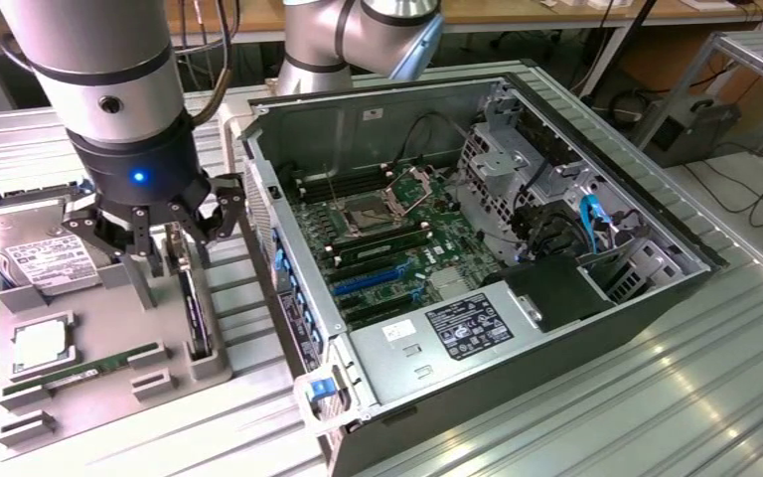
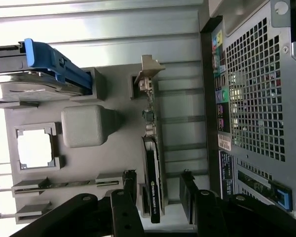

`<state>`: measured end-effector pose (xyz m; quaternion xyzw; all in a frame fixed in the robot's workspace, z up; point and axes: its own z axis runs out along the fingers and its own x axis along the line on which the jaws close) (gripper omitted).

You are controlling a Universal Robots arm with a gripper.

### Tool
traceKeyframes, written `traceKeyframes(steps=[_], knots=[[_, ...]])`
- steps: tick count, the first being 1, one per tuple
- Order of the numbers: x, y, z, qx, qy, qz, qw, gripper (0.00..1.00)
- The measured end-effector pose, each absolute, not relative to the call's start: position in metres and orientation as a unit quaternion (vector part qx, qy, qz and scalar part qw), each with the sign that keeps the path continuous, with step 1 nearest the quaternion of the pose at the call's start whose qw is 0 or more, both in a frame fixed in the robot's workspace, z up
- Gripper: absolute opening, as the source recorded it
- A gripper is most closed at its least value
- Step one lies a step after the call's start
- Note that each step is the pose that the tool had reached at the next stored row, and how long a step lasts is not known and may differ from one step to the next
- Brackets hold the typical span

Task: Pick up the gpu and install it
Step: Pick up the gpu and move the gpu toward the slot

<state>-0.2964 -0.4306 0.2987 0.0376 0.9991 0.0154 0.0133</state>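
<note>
Grey holder tray (image 1: 103, 318) is sitting at the exterior view's left; gripper (image 1: 176, 260) is hanging over it, fingers (image 2: 123, 207) standing apart, 1 on each side of the gpu (image 2: 152, 182); in my judgement the grasp is calling for a square, centred closing on the card's flat faces; gpu is standing on edge in the tray's slot, thin and black, 1 silver bracket (image 2: 147, 79) showing at its end; open computer case (image 1: 554, 388) is lying just to the right.

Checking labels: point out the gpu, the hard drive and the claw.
gpu (image 2: 152, 185): wrist view, on the card's black face.
hard drive (image 1: 40, 260): exterior view, on its white label.
claw (image 1: 172, 258): exterior view, midway between its fingertips.
</note>
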Motion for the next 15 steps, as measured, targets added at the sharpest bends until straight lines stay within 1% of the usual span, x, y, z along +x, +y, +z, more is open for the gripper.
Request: traceKeyframes(steps=[15], knots=[[-0.299,-0.430,0.267,0.038,0.999,0.015,0.013,0.48]])
